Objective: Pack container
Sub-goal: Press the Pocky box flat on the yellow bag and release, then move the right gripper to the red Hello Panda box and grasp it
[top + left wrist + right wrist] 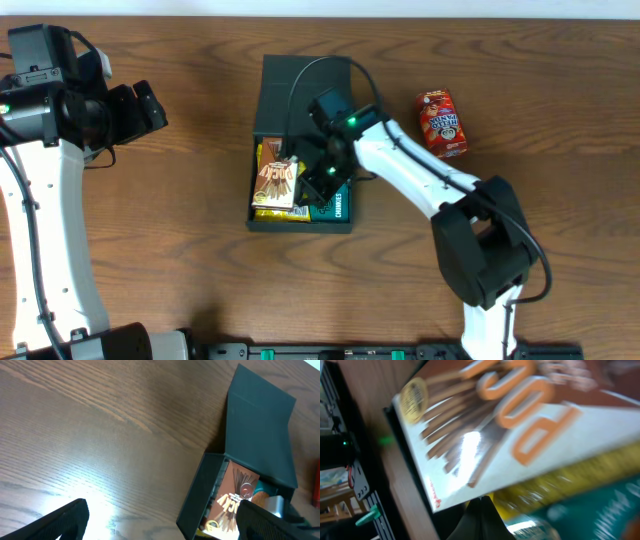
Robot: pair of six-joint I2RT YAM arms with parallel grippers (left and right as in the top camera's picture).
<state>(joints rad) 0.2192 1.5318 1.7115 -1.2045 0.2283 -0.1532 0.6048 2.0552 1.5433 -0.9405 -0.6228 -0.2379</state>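
We judge the packing well under way: the box [300, 224] sits mid-table [180, 220], lid folded back, with a biscuit-stick carton [277, 178] lying over a yellow packet [272, 211] beside a teal one [335, 207]. The right jaws hang low inside it at that carton, and the blurred close view does not tell us whether they pinch it. The left jaws are spread wide and empty, well apart; next, we think, the right arm must lift clear and fetch the red packet [441, 122].

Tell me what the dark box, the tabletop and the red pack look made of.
Container: likely cardboard, matte; folded flap lid, no glare.
Table: wood or wood-look laminate; grain lines, soft sheen.
Red pack: printed carton or foil; too small to tell.
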